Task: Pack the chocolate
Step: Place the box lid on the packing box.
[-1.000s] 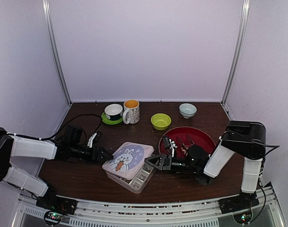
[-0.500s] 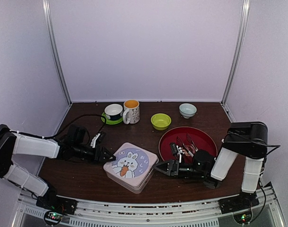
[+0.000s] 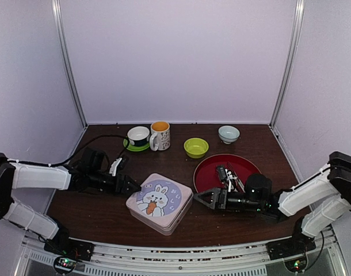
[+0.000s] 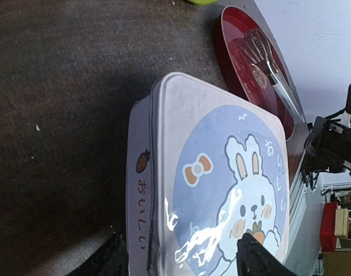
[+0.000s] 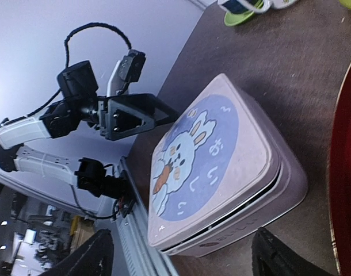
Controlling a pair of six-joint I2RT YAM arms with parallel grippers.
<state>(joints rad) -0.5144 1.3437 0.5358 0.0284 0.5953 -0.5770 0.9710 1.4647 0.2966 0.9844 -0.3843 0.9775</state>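
The dark brown wooden table (image 3: 106, 221) carries everything. The landmark on it is the square pale-pink tin with the cartoon rabbit lid (image 3: 159, 201), which sits near the front edge between the two arms. The lid lies flat over the base. The right wrist view shows a thin dark seam along the near side, so it may not be pressed fully home.

Just right of the tin and a little behind it is the round red plate (image 3: 247, 164). It seems to serve as the staging dish and looks bare apart from a tool.

The left gripper (image 3: 135, 186) lies low at the tin's left corner. Its fingers are spread wide to either side of that corner, probably to steady the box or square it up. I cannot tell whether either finger actually touches the metal.

The right gripper (image 3: 201, 199) points at the tin's right side from just beside it. Its fingers are splayed, nothing is between them, and there is clear space to the tin wall, which suggests a release.

The metal tongs (image 3: 228, 175) rest on the plate right of the tin, and neither arm is holding them.

No chocolate shows in any view. It is presumably shut inside the tin, so packing looks nearly done.
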